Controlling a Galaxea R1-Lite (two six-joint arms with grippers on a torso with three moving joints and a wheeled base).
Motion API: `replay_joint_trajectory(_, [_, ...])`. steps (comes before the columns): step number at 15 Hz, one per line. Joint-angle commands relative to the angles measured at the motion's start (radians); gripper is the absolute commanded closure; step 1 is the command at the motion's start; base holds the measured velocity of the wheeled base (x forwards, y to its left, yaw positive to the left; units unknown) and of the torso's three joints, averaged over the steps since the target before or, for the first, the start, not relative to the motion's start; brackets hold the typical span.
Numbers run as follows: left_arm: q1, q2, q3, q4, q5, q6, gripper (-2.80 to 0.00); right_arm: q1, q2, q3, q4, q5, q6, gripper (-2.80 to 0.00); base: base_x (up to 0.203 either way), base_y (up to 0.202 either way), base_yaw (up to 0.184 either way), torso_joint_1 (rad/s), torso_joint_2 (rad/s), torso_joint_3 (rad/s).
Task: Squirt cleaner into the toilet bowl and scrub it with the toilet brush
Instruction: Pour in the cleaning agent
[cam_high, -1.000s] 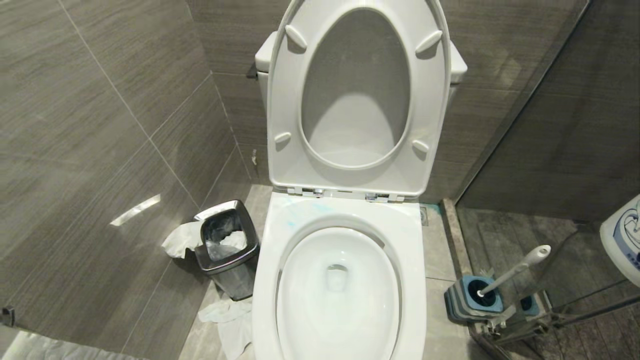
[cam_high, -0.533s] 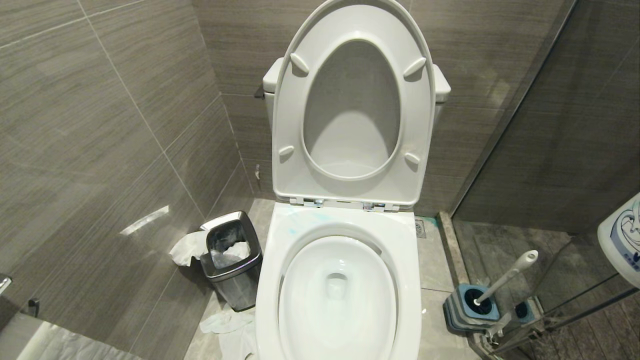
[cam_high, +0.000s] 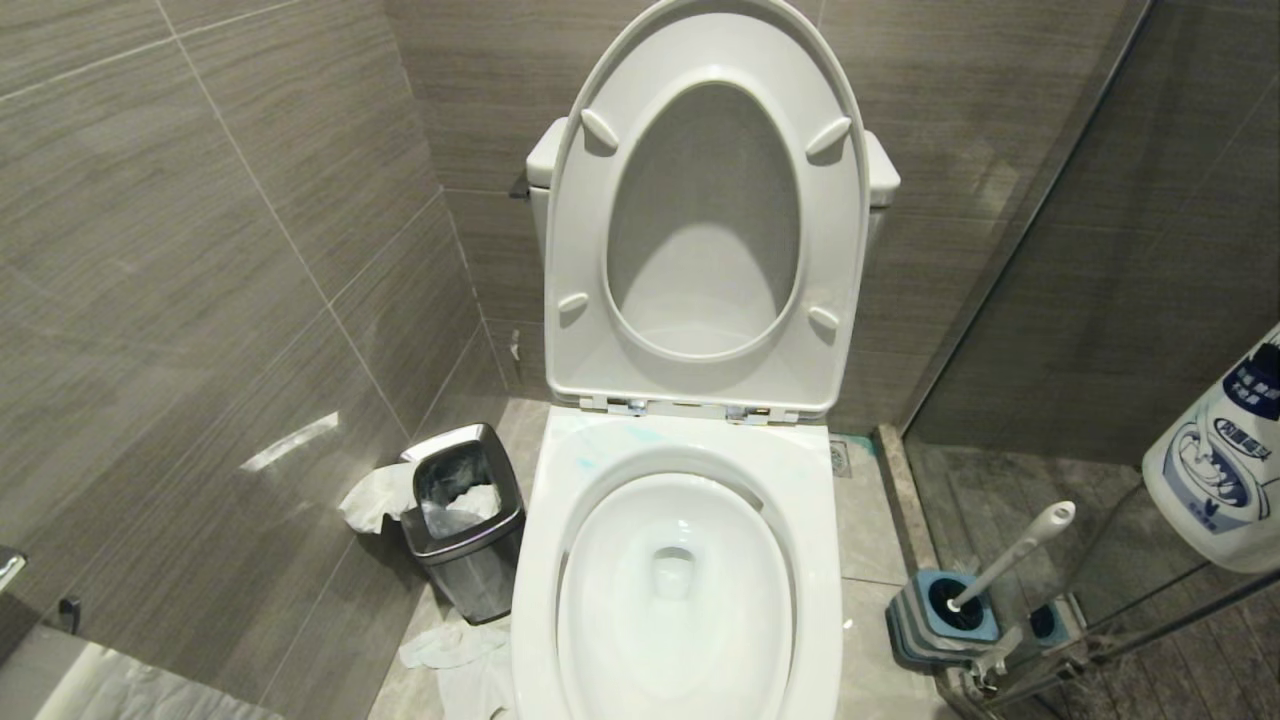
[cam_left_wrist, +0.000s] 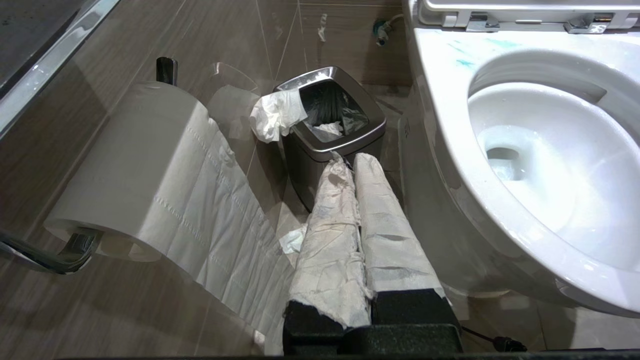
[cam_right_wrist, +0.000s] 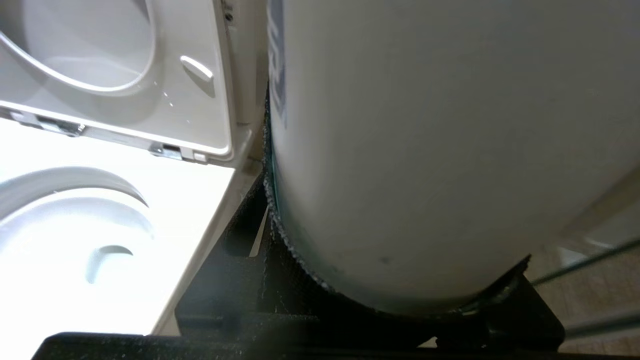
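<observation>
The white toilet bowl stands open in the middle of the head view, with thin blue smears of cleaner on its back rim. A white cleaner bottle with a blue label hangs at the right edge, above the floor beside the toilet. My right gripper is shut on that bottle, which fills its view. The toilet brush leans in its blue-and-grey holder on the floor to the right of the toilet. My left gripper, its fingers wrapped in white paper, is shut and empty, low beside the bowl.
A square steel waste bin with tissue in it stands left of the toilet, and crumpled paper lies on the floor. The seat and lid are raised. A toilet roll hangs on the left wall. A glass partition closes the right side.
The whole head view shifted downward a second ago as the camera moved. Since half a second ago the cleaner bottle has moved left and come further into view at the right edge.
</observation>
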Motion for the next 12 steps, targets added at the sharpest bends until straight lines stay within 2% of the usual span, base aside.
replay_joint_trajectory(1, [0.000, 0.002, 0.000, 0.000, -0.001, 0.002, 0.00, 0.119, 0.103, 0.001, -0.035, -0.089, -0.007, 0.00, 0.000, 0.000, 0.000, 0.000, 0.00, 0.000])
replay_joint_trajectory(6, [0.000, 0.002, 0.000, 0.000, 0.000, 0.002, 0.00, 0.511, 0.300, -0.021, -0.126, -0.419, -0.026, 0.00, 0.000, 0.000, 0.000, 0.000, 0.00, 0.000])
replay_joint_trajectory(8, [0.000, 0.002, 0.000, 0.000, 0.000, 0.002, 0.00, 0.568, 0.388, -0.029, -0.164, -0.499, -0.063, 0.00, 0.000, 0.000, 0.000, 0.000, 0.00, 0.000])
replay_joint_trajectory(12, [0.000, 0.002, 0.000, 0.000, -0.003, 0.005, 0.00, 0.578, 0.491, -0.036, -0.180, -0.521, -0.157, 0.00, 0.000, 0.000, 0.000, 0.000, 0.00, 0.000])
